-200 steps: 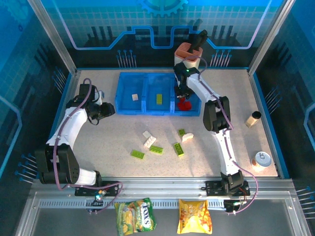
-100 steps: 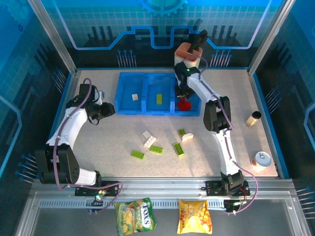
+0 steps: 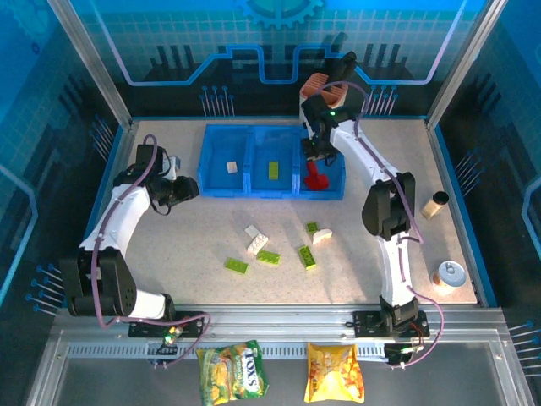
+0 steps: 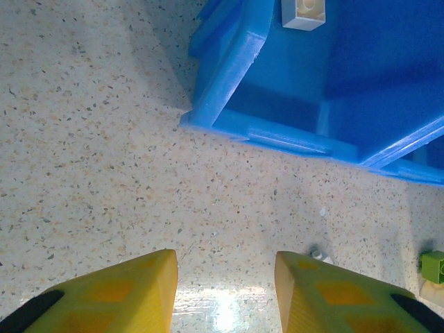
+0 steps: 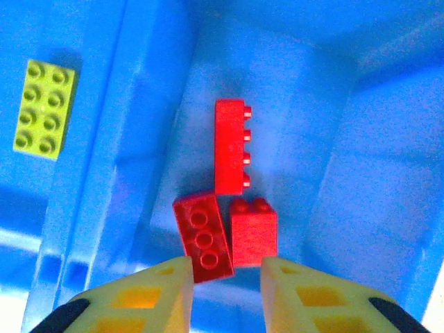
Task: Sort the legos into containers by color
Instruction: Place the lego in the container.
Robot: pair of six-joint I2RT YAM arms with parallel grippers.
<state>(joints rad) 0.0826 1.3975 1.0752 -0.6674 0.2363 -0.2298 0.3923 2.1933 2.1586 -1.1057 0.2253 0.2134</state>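
Note:
The containers [image 3: 254, 189] are a blue tray of three bins at the back of the table. A white lego [image 3: 232, 167] lies in the left bin, a green one [image 3: 274, 169] in the middle bin, and red legos [image 3: 316, 179] in the right bin. My right gripper [image 3: 319, 152] hovers over that right bin, open and empty. Below it lie three red bricks [image 5: 231, 146], and the green brick [image 5: 44, 107] lies past the divider. My left gripper [image 3: 182, 190] is open and empty, well above the table left of the tray [image 4: 229, 76]. Several green [image 3: 269, 256] and white [image 3: 256, 238] legos lie loose mid-table.
An orange-and-white holder [image 3: 319, 86] stands behind the tray. A small tan cylinder [image 3: 435, 204] and a round lid [image 3: 450, 273] sit at the right edge. Two snack bags [image 3: 232, 370] [image 3: 334, 372] lie in front of the arm bases.
My right gripper has risen and drawn back above the right bin, its fingers slightly parted; the red bricks stay in the bin. The left arm has not moved.

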